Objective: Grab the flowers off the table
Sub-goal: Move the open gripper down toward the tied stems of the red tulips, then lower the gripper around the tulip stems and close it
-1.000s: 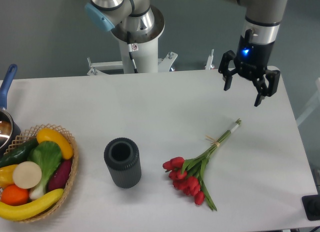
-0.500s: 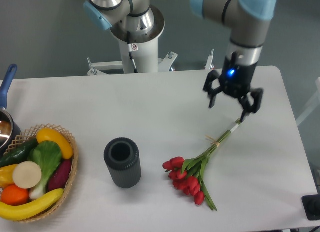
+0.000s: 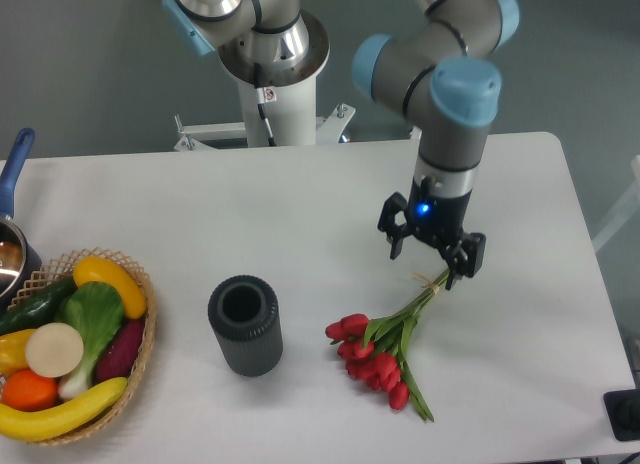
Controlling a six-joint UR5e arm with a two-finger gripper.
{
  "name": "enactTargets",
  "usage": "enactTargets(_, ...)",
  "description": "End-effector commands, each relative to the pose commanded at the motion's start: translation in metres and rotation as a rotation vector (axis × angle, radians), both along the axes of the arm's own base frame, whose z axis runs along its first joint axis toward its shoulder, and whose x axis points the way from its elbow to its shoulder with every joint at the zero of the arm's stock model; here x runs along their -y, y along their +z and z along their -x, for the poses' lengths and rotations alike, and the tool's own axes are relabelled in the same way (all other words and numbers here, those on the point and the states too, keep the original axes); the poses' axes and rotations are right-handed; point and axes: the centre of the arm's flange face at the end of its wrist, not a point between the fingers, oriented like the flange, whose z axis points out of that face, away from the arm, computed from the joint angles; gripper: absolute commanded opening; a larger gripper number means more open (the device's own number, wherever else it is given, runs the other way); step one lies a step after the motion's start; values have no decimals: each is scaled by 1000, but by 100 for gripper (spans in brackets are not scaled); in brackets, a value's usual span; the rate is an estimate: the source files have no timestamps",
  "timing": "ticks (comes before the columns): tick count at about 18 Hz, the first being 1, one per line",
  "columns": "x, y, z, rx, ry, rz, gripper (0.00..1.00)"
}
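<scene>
1. The end effector [image 3: 431, 255] hangs over the white bench [image 3: 300, 194], its two dark fingers [image 3: 393, 228] spread wide with nothing between them; a blue light glows on its body just above.
2. The flowers [image 3: 385, 344] lie flat on the bench, below and slightly to the left of the end effector in the camera view. Their red heads cluster at the lower end, farthest from the end effector, while the green stems run up and to the right toward it.
3. The upper stem ends, near the pale string tie, are partly hidden behind the right finger, so I cannot tell whether that finger touches them or hovers just above.
4. A dark ribbed cylinder [image 3: 245, 324] stands upright, well to the left of the end effector and lower in the view, apart from the flowers.
5. Much farther left, at the bench edge, sits a wicker basket [image 3: 135, 349] holding a banana, a leafy green, a yellow pepper and other produce.
6. A pot with a blue handle [image 3: 12, 174] shows at the far left edge.
</scene>
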Motion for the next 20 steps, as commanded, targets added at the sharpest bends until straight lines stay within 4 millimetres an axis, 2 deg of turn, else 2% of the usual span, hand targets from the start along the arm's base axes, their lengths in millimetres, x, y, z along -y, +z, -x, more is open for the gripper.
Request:
enactTargets(2,-1,-13,11,-10,-8,46,100)
enactTargets(6,2,-30,15,6,-54,64,100)
enactTargets(10,-1,-65,18,61,-55,85,100)
enactTargets(13,0,-74,16,78,-56,88,100)
enactTargets(17,0,-98,17,107,-56,108,100)
enactTargets(20,0,-102,20,109,-56,111,100)
